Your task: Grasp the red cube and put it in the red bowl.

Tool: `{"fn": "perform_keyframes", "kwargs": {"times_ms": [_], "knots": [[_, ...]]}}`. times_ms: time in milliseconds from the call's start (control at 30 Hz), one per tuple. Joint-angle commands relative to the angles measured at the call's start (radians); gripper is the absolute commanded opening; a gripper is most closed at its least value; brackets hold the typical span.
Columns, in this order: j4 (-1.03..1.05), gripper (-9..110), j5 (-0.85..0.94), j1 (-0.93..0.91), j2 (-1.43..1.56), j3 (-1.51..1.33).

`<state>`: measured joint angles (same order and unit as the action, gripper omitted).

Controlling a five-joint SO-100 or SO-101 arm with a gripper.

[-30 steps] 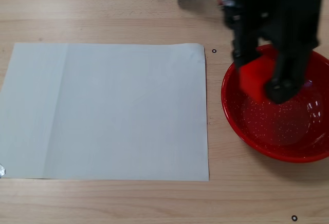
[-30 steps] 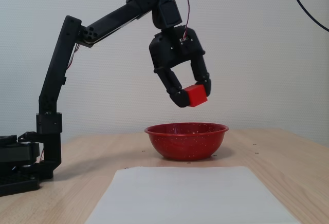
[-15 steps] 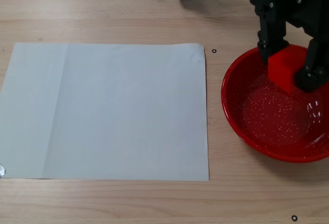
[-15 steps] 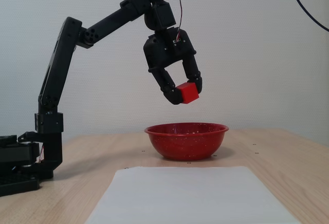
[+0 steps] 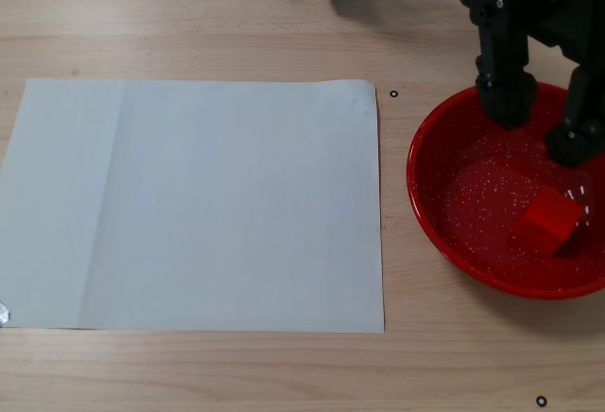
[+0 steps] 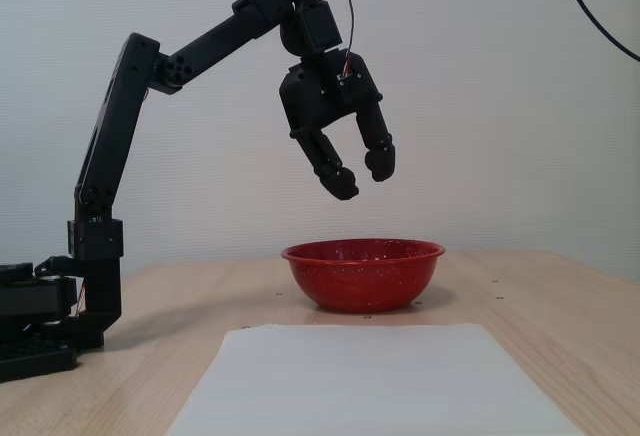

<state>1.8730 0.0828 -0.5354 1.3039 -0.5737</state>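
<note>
Red cube: small, plain, sharp-edged; no long axis; sits skewed, one corner toward frame bottom.
Location: inside red bowl, right side, at frame right.
Pincer: fingers apart, empty, above bowl.

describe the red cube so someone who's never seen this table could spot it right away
In the fixed view from above, start at the big white sheet of paper on the wooden table, then go right to the round red bowl. The red cube lies inside it, toward its right side. It is the only small, sharp-edged block there, plain red against the bowl's white-speckled inside.
</note>
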Motion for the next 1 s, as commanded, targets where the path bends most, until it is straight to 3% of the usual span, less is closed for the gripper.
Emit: {"fn": "perform_keyframes", "kwargs": {"times_ms": [0,100,633,800,967], "knots": [[0.032,12,-0.005,0.018,0.103,0.107],[0.032,0,-0.023,0.028,0.112,0.107],[0.031,0,-0.04,0.121,0.216,0.083],[-0.023,0,-0.046,0.213,0.364,-0.115],[-0.209,0,-0.087,0.321,0.584,-0.497]]}}
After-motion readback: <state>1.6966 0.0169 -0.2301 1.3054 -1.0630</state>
